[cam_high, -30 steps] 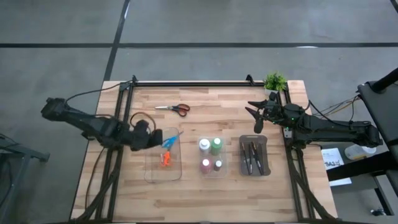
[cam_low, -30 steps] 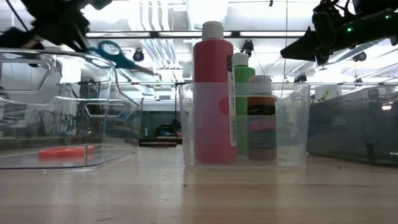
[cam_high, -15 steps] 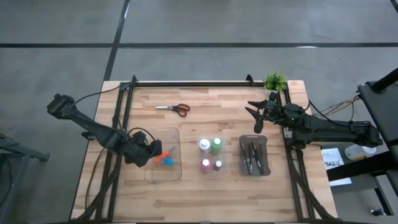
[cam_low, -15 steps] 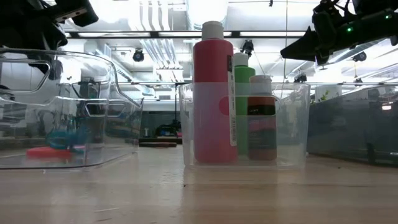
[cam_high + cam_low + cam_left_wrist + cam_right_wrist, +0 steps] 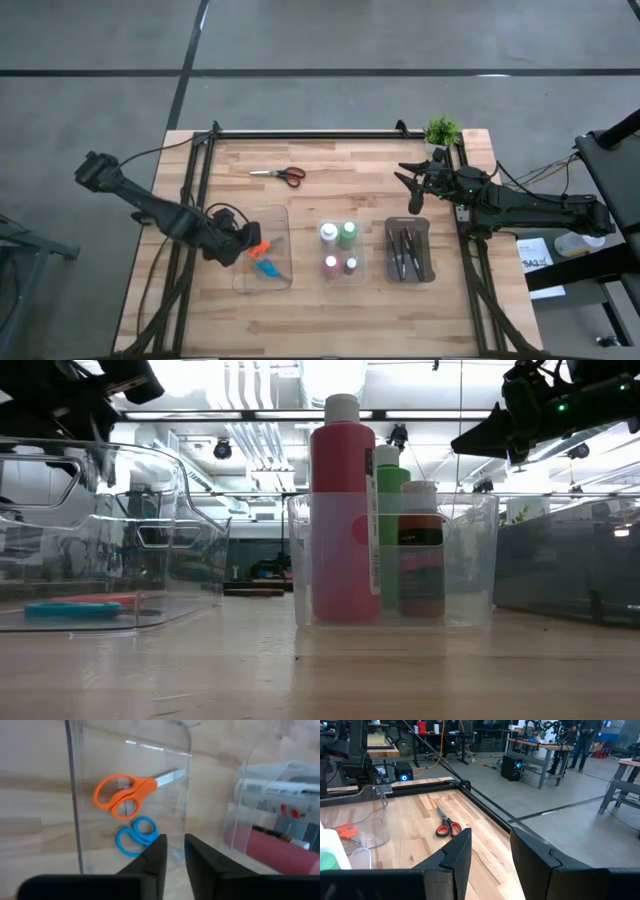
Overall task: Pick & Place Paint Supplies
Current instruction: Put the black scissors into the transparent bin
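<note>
Blue-handled scissors [image 5: 268,268] and orange-handled scissors [image 5: 262,248] lie flat on the bottom of a clear tray [image 5: 288,226]. The left wrist view shows the same blue scissors [image 5: 135,836] and orange scissors [image 5: 122,795]. My left gripper [image 5: 243,248] hangs over that tray's left rim, tilted down and open, with nothing between its fingers [image 5: 155,857]. Red-handled scissors [image 5: 285,176] lie on the table farther back. Paint bottles [image 5: 338,250] stand in a second clear tray, and brushes [image 5: 405,250] lie in a dark grey tray. My right gripper [image 5: 413,185] waits raised at the far right, open.
A small potted plant [image 5: 441,130] stands at the far right corner. Black frame rails [image 5: 300,134] run along the table's far edge and both sides. Bare wood lies near the front edge and between the red scissors and my right gripper.
My left gripper has moved down and toward the table's near edge, over the clear tray, carrying the blue scissors. The scissors have left its fingers and now lie flat on the tray's bottom, near the orange pair.
</note>
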Available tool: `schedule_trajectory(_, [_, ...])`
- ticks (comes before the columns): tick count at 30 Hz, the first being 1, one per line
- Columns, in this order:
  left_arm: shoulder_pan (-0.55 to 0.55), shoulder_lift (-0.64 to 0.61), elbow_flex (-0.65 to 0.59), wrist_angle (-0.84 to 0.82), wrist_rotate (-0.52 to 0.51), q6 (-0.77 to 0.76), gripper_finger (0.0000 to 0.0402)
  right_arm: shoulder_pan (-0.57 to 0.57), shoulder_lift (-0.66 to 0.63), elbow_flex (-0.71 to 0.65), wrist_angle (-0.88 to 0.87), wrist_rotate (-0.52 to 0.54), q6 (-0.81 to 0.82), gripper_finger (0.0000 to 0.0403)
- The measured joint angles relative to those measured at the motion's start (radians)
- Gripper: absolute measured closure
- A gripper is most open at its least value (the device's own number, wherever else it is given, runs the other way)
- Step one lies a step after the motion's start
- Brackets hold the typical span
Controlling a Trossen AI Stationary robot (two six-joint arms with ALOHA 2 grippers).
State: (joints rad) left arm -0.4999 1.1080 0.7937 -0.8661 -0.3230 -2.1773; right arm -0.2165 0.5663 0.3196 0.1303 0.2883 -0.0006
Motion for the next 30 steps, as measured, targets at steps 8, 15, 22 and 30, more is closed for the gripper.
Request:
schedule_trajectory(8, [0.107,-0.021,0.033,-0.020,-0.068,0.131,0.0288,0.000,-0.001,0.000,0.000,0.000,0.000,0.0272])
schedule_trajectory(15, [0.307,-0.019,0.119,0.040,-0.183,0.611,0.0287,0.000,-0.001,0.000,0.000,0.000,0.000,0.0272])
schedule_trajectory(22, [0.579,0.057,0.177,0.229,-0.032,1.097,0.0287,0.000,0.000,0.000,0.000,0.000,0.000,0.0272])
schedule_trajectory(30, [0.839,0.300,0.248,0.298,0.260,1.183,0.0287,0.000,0.000,0.000,0.000,0.000,0.000,0.0272])
